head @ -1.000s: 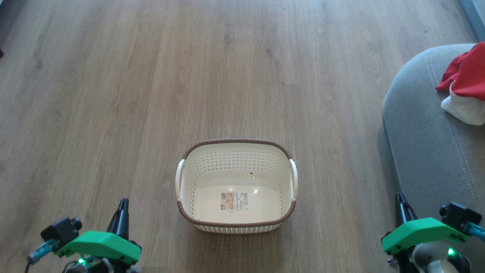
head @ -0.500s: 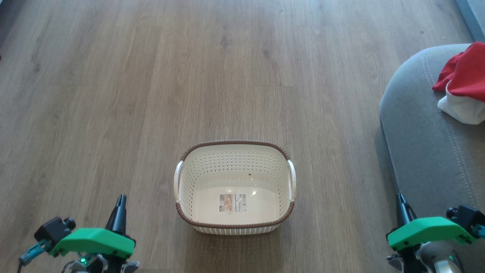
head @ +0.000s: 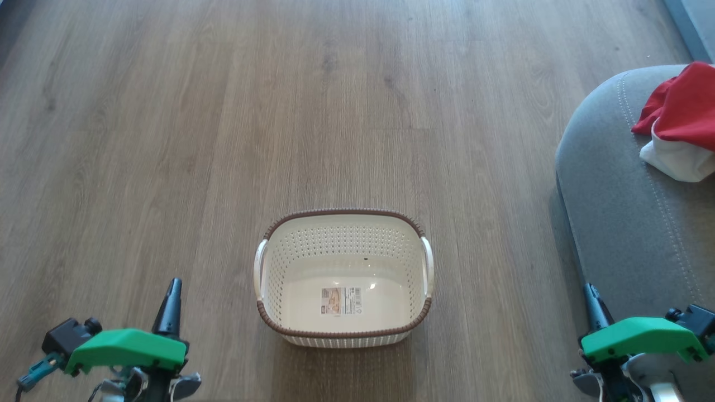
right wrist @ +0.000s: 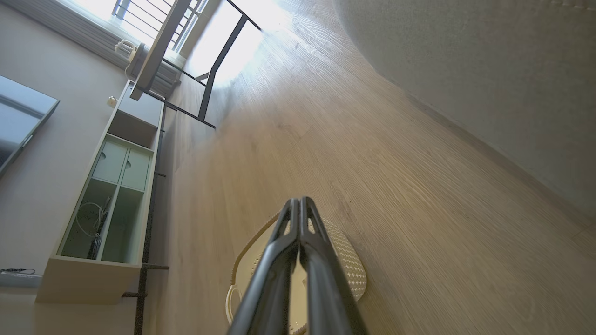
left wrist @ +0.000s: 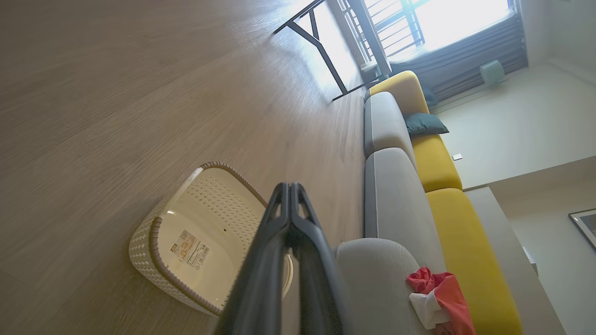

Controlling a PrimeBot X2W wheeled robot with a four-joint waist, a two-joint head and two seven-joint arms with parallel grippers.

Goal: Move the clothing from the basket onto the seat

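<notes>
Wood floor point(head: 223, 139): open boards ahead of both pincers.
Grey seat point(head: 620, 223): rounded edge just beside right pincer point(head: 591, 293).
Basket point(head: 343, 213): between the pincers, apart from each.
Red-and-white clothing point(head: 681, 117): on seat, well ahead of right pincer.
Left pincer point(head: 171, 287), right pincer: fingers pressed together, holding nothing.
</notes>
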